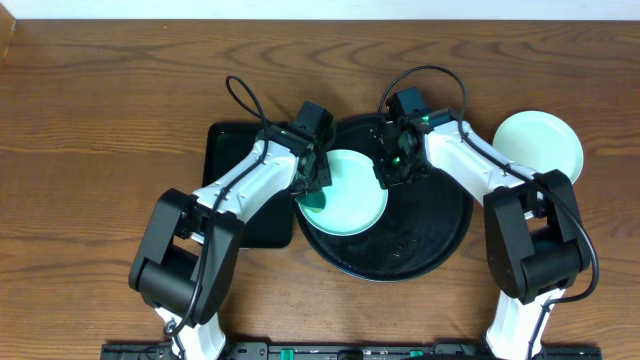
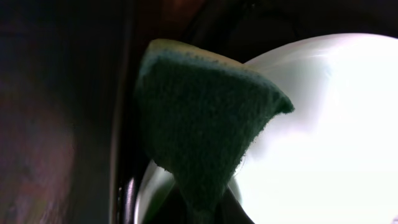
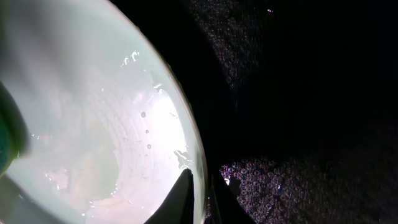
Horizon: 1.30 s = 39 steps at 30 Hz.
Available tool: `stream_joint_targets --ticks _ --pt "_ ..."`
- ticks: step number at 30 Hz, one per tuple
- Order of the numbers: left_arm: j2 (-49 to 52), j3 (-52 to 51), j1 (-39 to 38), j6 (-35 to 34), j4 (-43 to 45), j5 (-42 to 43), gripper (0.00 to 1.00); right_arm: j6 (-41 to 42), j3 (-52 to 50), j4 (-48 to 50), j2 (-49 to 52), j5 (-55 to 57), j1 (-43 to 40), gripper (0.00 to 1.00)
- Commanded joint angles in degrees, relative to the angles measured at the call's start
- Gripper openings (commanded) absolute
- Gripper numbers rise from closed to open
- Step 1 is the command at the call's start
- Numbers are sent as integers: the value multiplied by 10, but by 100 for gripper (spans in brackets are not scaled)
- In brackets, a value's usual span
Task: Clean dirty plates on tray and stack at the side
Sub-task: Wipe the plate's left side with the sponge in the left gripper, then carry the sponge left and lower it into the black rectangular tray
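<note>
Mint plate (image 1: 352, 196) sits on the round tray (image 1: 428, 240), centre frame. The left hand (image 1: 313, 184) clenches a green sponge (image 2: 202, 124) at its left edge, and the right hand (image 1: 392, 172) pinches its right rim.

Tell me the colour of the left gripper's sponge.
The folded scouring sponge: dark green, yellowish top edge; left wrist view best.

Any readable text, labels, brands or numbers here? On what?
None can be read.
No lettering shows on the pale plate, the round black tray, the side plate, the green sponge or the rectangular tray.
Green mark on the bottom rail: too small to tell.
</note>
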Motion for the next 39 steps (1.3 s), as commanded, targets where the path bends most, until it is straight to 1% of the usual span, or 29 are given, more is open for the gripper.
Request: stream_joint_targets --ticks 1,8,12,15,19,23,26,30,35,36,39 --pt "27 -7 -9 9 5 31 8 -10 0 1 8 -7 1 8" --pt "28 -7 -42 7 43 85 8 -10 0 1 8 -7 1 8" --pt "28 -7 -67 -21 76 93 8 -10 0 1 8 -7 1 8" --pt "28 -7 -80 -21 95 97 8 -10 0 1 8 -7 1 8" --pt "18 -4 -77 -18 91 104 8 -10 0 1 8 -7 1 8" --pt "-26 -2 -60 -15 75 105 8 -10 0 1 8 -7 1 8" --pt "-77 -2 -44 -5 66 101 8 -10 0 1 8 -7 1 8" --pt "-145 -2 -18 -5 37 50 8 -10 0 1 8 -7 2 9" --pt "-194 -2 28 1 -25 -16 8 -10 0 1 8 -7 2 9" --pt "-197 -2 38 13 -38 -21 7 -10 0 1 8 -7 2 9" --pt "-198 -3 70 81 -76 -20 8 -10 0 1 8 -7 2 9"
